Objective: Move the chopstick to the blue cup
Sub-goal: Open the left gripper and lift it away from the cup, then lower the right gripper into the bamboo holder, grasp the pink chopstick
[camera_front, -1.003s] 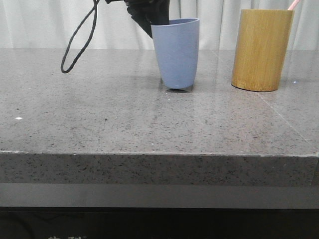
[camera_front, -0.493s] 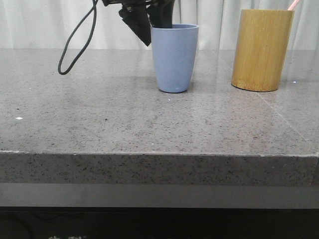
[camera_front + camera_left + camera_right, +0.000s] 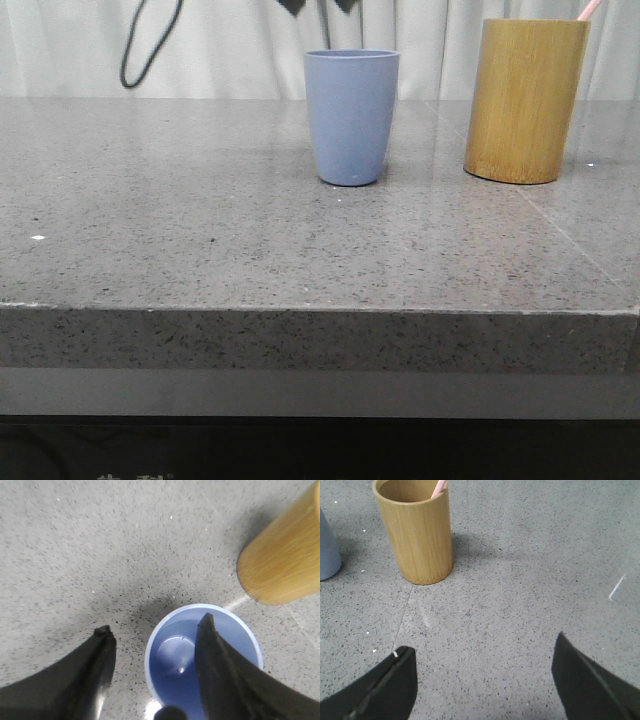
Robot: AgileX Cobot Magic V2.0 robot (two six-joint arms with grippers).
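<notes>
While the chopstick (image 3: 590,9) stands in the tan holder (image 3: 524,100) at upper right, the blue cup (image 3: 351,115) sits centre, empty, below the left gripper (image 3: 152,632), jaws apart. Right gripper (image 3: 485,652) gapes too.

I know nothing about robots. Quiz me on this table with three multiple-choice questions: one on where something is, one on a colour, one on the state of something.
1. Where is the chopstick?
A. Standing in the bamboo holder
B. Lying on the table
C. In the blue cup

2. What colour is the shorter cup?
A. Green
B. Light blue
C. Red

3. How is the left gripper?
A. Shut on the chopstick
B. Shut on the cup rim
C. Open, holding nothing

Answers:
1 A: its pink tip pokes out of the bamboo holder.
2 B: the blue cup is matte light blue.
3 C: its fingers are spread wide above the blue cup, with nothing between them.
</notes>
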